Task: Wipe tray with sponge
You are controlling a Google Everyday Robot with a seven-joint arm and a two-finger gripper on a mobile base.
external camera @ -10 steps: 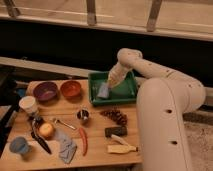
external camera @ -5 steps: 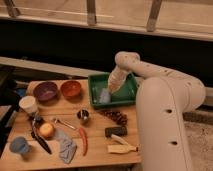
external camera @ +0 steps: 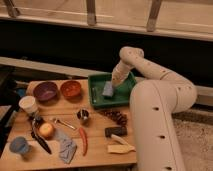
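A green tray point(external camera: 98, 81) sits at the back right of the wooden table. A grey-blue sponge point(external camera: 107, 90) is held up inside it, near the middle. My gripper point(external camera: 116, 83) comes down from the white arm point(external camera: 150, 75) and holds the sponge's right upper edge, inside the tray. The gripper's tip is hidden against the sponge.
On the table point(external camera: 95, 150): a purple bowl point(external camera: 45, 91), an orange bowl point(external camera: 70, 89), a white cup point(external camera: 28, 104), a metal cup point(external camera: 83, 115), a pine cone point(external camera: 116, 117), a red chili point(external camera: 83, 140), an orange fruit point(external camera: 46, 129), a blue cup point(external camera: 19, 145), a grey cloth point(external camera: 67, 147).
The gripper and sponge have shifted slightly within the tray, toward its middle. Nothing else on the table has moved.
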